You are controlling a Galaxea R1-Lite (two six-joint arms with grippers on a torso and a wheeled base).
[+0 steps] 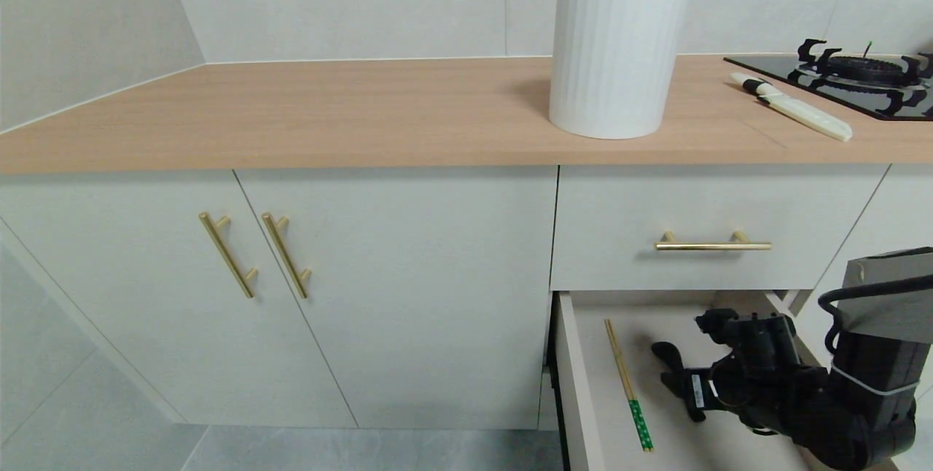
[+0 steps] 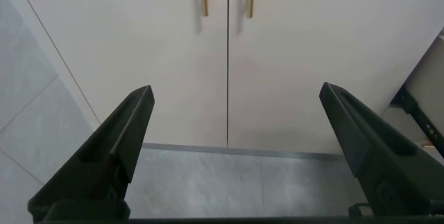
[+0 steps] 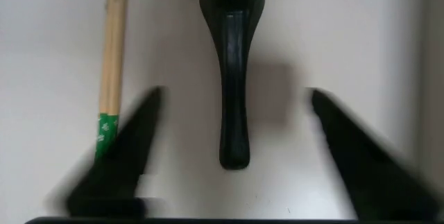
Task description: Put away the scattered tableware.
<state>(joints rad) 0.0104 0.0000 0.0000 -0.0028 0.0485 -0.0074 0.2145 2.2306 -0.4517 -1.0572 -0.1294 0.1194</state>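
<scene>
A black spoon (image 3: pixel 233 78) lies flat on the floor of the open drawer (image 1: pixel 576 376), its bowl pointing away from my right gripper (image 3: pixel 234 99). That gripper is open, one finger on each side of the spoon's handle, apart from it. A pair of wooden chopsticks (image 1: pixel 627 383) with green ends (image 3: pixel 105 130) lies beside the spoon in the same drawer. A white knife (image 1: pixel 794 108) with a black band rests on the worktop near the hob. My left gripper (image 2: pixel 236 148) is open and holds nothing, low in front of the cabinet doors (image 2: pixel 227 57).
A tall ribbed white vase (image 1: pixel 616 41) stands on the wooden worktop (image 1: pixel 328 114). The black gas hob (image 1: pixel 860 81) is at the back right. A shut drawer with a gold handle (image 1: pixel 713 245) sits just above the open one. Grey floor tiles (image 2: pixel 243 182) lie below.
</scene>
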